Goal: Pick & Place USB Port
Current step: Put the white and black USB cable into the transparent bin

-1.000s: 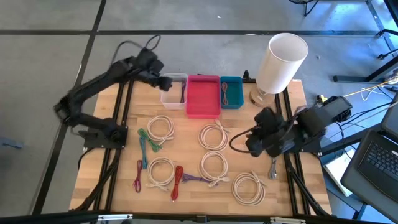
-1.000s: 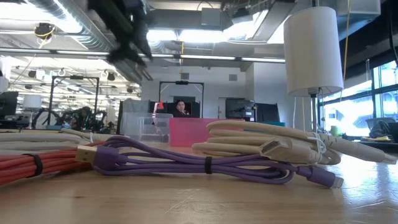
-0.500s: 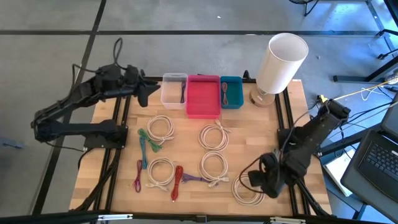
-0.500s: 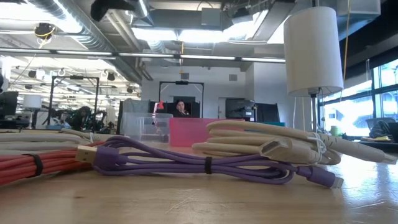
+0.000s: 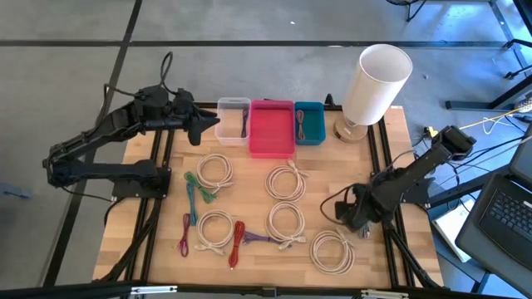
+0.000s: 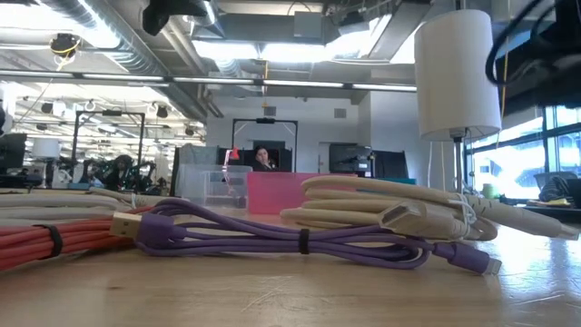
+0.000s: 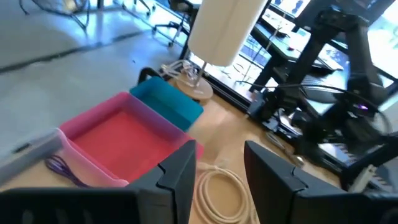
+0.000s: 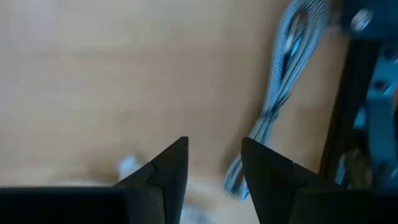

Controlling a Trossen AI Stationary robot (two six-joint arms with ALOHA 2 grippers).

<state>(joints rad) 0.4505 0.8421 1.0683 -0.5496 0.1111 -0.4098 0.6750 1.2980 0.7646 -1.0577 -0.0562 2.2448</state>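
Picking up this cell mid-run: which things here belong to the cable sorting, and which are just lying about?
Job:
white cable coils
coloured cables
clear bin
pink bin
teal bin
left claw
right claw

Lying about:
white lamp
laptop

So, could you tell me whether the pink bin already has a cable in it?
No, the pink bin shows only its bare floor in the high view.

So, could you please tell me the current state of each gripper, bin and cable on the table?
left gripper: open, empty, beside the clear bin.
right gripper: open, empty, low over the table.
clear bin: holds a purple cable.
pink bin: empty.
teal bin: holds a cable.
white cables: coiled, on the table.
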